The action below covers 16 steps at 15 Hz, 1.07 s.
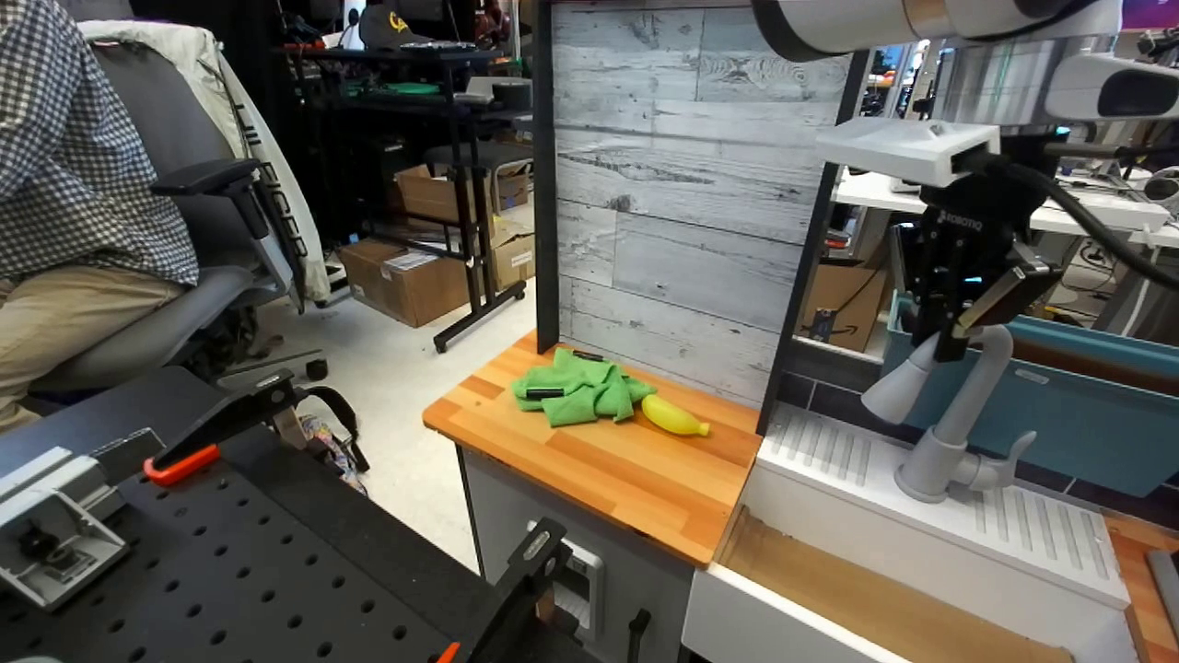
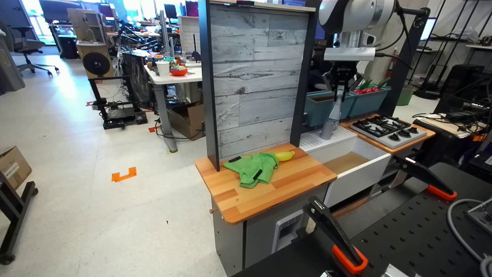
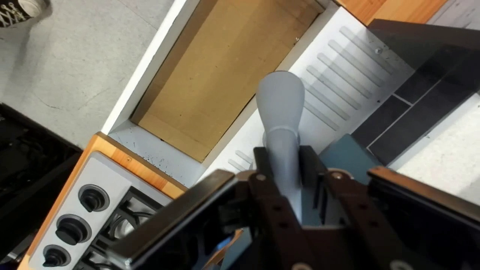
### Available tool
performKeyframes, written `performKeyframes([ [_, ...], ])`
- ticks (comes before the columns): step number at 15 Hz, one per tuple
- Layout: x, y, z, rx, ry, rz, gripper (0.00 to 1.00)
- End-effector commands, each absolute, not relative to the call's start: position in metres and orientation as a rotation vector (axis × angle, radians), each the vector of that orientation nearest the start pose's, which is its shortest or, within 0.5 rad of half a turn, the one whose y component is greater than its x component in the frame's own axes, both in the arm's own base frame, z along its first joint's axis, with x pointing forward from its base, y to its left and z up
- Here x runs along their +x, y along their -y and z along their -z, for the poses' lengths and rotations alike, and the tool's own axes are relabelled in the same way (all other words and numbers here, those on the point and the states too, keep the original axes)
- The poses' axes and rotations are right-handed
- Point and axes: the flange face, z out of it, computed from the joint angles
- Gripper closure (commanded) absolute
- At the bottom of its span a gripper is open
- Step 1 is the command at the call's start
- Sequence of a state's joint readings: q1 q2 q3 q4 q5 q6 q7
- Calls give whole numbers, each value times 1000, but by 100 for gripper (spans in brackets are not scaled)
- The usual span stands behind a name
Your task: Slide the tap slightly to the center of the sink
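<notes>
- At the back of the sink (image 1: pixel 921 552) stands the tap (image 1: pixel 963 405), clasped in my gripper (image 3: pixel 284 153).
- Its spout (image 3: pixel 281 97) slants across the sink's length; I judge the push goes toward sink centre.

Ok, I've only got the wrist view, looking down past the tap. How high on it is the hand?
Observer: High up: in both exterior views the hand is at the upper part of the tap, well above its base.
Operator: And the side lever? I can't make out its shape from here.
Observer: In an exterior view the side lever, low on the base, curves up at its free end.
Operator: Last one. I get only a corner of the wooden counter, top right. Anything on it?
Observer: Yes, in both exterior views: a green cloth with a yellow banana-like item next to it.
</notes>
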<state>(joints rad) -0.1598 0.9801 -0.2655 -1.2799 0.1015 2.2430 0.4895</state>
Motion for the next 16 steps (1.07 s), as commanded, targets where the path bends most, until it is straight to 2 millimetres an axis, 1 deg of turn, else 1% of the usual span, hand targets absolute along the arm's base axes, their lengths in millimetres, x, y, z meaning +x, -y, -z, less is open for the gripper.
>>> performKeyframes([
  [1, 700, 289, -171, -3087, -1209, -43, 94],
  [3, 700, 297, -174, -3130, -1105, -83, 94],
  [6, 700, 307, -174, -3164, -999, -112, 94],
  [12, 700, 324, -178, -3186, -841, -135, 94],
  [13, 700, 324, -178, -3186, -825, -143, 94],
  [14, 700, 324, -178, -3185, -811, -150, 57],
  [15, 700, 324, -178, -3186, -798, -154, 49],
  [16, 700, 325, -177, -3192, -784, -163, 44],
])
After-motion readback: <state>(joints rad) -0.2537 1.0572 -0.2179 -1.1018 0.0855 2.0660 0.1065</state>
